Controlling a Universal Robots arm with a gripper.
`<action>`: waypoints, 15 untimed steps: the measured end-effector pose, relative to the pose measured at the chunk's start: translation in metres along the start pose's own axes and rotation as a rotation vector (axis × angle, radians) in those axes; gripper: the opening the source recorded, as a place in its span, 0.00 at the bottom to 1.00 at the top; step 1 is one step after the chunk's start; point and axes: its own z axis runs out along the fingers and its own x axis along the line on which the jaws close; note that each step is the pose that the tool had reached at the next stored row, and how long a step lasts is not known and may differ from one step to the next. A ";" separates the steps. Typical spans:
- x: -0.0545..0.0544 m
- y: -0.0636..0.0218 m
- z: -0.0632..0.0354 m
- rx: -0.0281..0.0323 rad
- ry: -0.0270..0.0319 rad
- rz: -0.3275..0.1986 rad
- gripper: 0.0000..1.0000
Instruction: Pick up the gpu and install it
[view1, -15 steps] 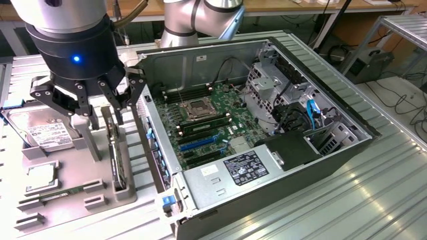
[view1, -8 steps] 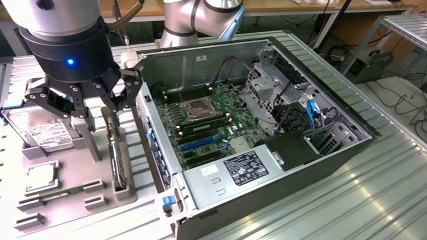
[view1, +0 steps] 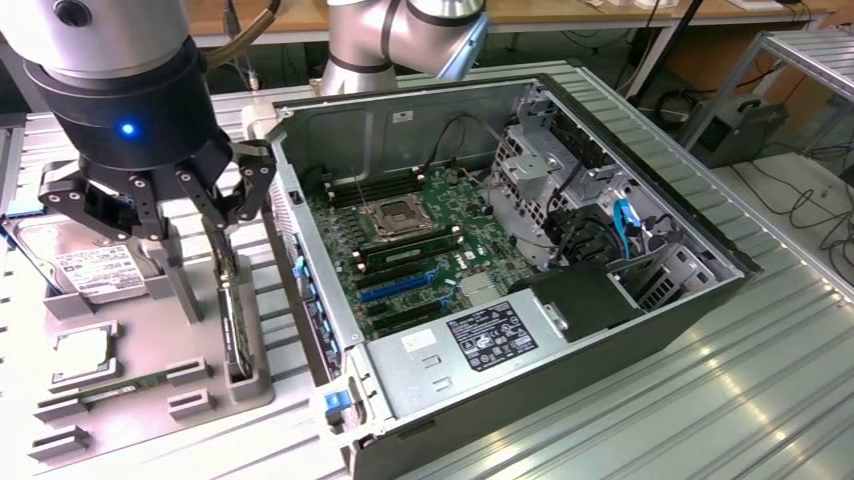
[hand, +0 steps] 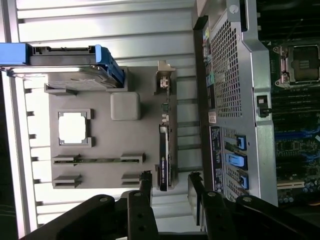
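The gpu (view1: 234, 320) stands on its long edge in a slot of the grey holder tray (view1: 134, 325), on the exterior view's left, beside the open computer case (view1: 534, 330). In the wrist view the gpu (hand: 163, 155) shows edge-on as a thin dark strip, with its silver bracket (hand: 164, 80) at one end. My gripper (view1: 180, 225) hangs above the tray, over the card's far end, open and holding nothing. Its two black fingers (hand: 145, 185) stand apart on either side of the card's line, gripper (hand: 170, 187) clear of the card.
The tray also carries a hard drive (view1: 94, 265) with a white label, a processor chip (view1: 80, 355) and a narrow memory stick (view1: 120, 390). Inside the case lies the motherboard with blue expansion slots (view1: 394, 290). The case wall (hand: 235, 100) runs close beside the gpu.
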 end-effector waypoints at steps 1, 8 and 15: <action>0.001 -0.0001 0.0003 0.0000 0.0000 0.000 0.42; 0.006 -0.0005 0.0024 0.0000 0.0000 0.000 0.42; 0.011 -0.0010 0.0047 0.0001 0.0000 0.000 0.42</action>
